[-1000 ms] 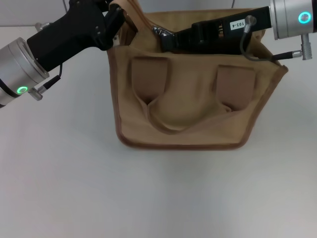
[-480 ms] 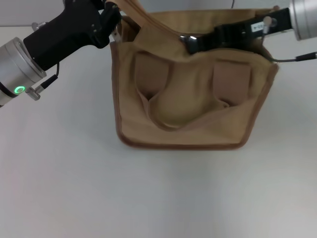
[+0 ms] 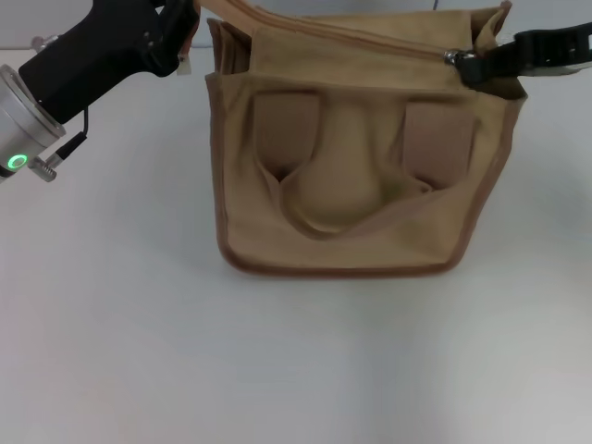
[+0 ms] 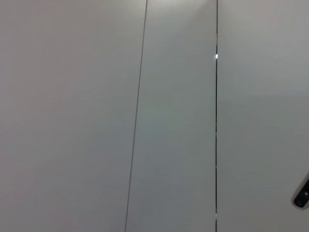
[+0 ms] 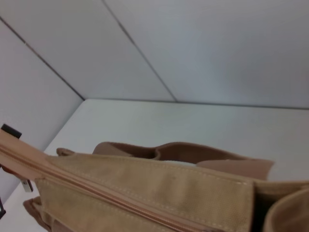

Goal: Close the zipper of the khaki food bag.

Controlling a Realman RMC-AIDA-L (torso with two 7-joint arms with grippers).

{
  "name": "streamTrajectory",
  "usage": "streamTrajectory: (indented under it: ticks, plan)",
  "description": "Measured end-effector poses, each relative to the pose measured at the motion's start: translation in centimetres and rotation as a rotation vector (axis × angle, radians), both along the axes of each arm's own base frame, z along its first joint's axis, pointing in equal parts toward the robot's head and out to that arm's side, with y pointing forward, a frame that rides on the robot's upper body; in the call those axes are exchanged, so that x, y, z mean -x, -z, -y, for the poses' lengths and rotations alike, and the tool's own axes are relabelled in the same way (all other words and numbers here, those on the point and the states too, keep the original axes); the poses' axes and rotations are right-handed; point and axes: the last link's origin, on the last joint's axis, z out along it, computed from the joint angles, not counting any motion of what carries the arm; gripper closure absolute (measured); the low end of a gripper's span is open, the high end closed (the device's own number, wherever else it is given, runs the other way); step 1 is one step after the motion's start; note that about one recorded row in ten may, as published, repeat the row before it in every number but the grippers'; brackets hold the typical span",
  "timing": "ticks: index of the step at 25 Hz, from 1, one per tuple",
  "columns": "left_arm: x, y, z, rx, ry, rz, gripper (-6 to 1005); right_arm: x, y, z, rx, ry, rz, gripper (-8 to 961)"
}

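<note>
The khaki food bag point(image 3: 342, 199) stands upright in the middle of the table, its two handle patches and looped handle facing me. The zipper point(image 3: 351, 35) runs along its top edge, and its teeth look joined from the left end up to the silver pull tab point(image 3: 450, 56) near the right end. My right gripper point(image 3: 469, 67) is shut on that pull tab at the bag's top right corner. My left gripper point(image 3: 185, 17) is shut on the bag's top left end and holds it up. The right wrist view shows the joined zipper track point(image 5: 96, 189) and the bag's top point(image 5: 159, 181).
The white table point(image 3: 296, 370) spreads in front of and beside the bag. A panelled wall point(image 4: 145, 116) fills the left wrist view. The left gripper's dark tip point(image 5: 8, 131) shows at the edge of the right wrist view.
My right gripper has slid from the bag's middle to its right end with the pull tab, joining the zipper behind it. My left gripper has shifted slightly left.
</note>
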Motion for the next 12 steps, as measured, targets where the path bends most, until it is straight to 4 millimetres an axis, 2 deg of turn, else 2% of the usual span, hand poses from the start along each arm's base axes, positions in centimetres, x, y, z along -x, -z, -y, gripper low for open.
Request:
streamTrajectory:
  ticks: [5, 12]
  plan:
    - [0.0, -0.2, -0.1, -0.008, 0.001, -0.006, 931, -0.3, -0.7, 0.3, -0.014, -0.001, -0.024, 885]
    - [0.0, -0.2, -0.3, -0.010, -0.005, -0.010, 929, -0.2, -2.1, 1.6, -0.053, -0.139, -0.163, 835]
